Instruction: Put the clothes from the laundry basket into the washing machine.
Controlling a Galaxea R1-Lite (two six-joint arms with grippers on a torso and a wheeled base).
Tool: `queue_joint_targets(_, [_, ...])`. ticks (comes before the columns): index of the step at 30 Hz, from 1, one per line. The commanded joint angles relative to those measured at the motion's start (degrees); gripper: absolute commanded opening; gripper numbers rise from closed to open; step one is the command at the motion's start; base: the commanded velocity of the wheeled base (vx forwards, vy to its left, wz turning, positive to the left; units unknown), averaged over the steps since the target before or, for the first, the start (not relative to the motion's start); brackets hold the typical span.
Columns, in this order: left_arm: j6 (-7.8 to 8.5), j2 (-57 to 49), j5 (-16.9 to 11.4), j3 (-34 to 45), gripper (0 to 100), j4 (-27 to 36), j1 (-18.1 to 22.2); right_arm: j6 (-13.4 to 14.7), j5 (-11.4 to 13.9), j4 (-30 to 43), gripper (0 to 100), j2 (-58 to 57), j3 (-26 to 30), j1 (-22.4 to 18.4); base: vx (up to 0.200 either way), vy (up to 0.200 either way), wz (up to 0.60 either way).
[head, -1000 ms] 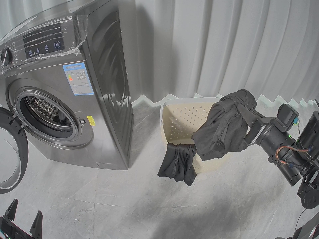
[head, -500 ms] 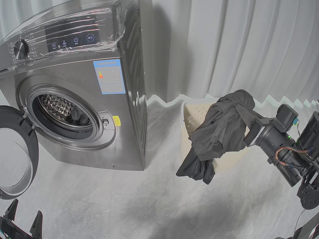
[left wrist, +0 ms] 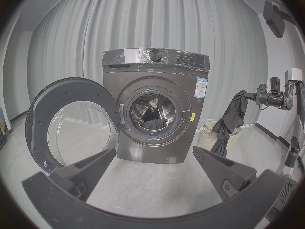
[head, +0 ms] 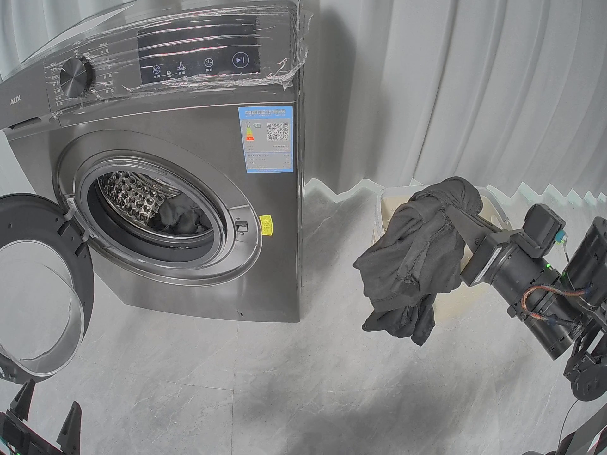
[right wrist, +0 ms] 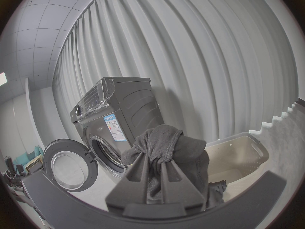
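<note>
At far left the left gripper (head: 52, 393), fingers apart and empty, sits low before the open washing machine (head: 190, 127). Farther right, the right gripper (right wrist: 154, 167) is clamped on a dark garment (head: 411, 254) held up beside the laundry basket (head: 391, 205). It seems mid-carry, and next needs swinging left into the drum (head: 126, 188).

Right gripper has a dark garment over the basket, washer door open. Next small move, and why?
Probably carry the right gripper left toward the washing machine drum: it is shut on the dark garment above the laundry basket, the door stands open, and the left gripper sits low, out of the path.
</note>
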Motion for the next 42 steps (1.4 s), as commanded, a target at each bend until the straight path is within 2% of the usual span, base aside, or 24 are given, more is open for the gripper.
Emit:
queue_joint_targets(1, [-0.02,-0.94,0.02,0.84,100,-0.07,0.01,0.01,-0.06,-0.02,0,0.29,0.02,-0.02,-0.200,0.000,0.00])
queue_joint_targets(8, [-0.02,-0.94,0.02,0.84,100,-0.07,0.01,0.01,-0.06,-0.11,0,0.47,0.02,-0.02,-0.029,0.000,0.00])
queue_joint_targets(35, [-0.02,-0.94,0.02,0.84,100,0.02,0.01,0.54,-0.15,-0.19,0,0.91,0.02,0.07,0.000,0.200,0.00])
queue_joint_targets(42, [-0.02,-0.94,0.02,0.84,100,0.02,0.01,0.54,-0.15,-0.19,0,0.99,0.11,0.25,0.000,0.000,0.00])
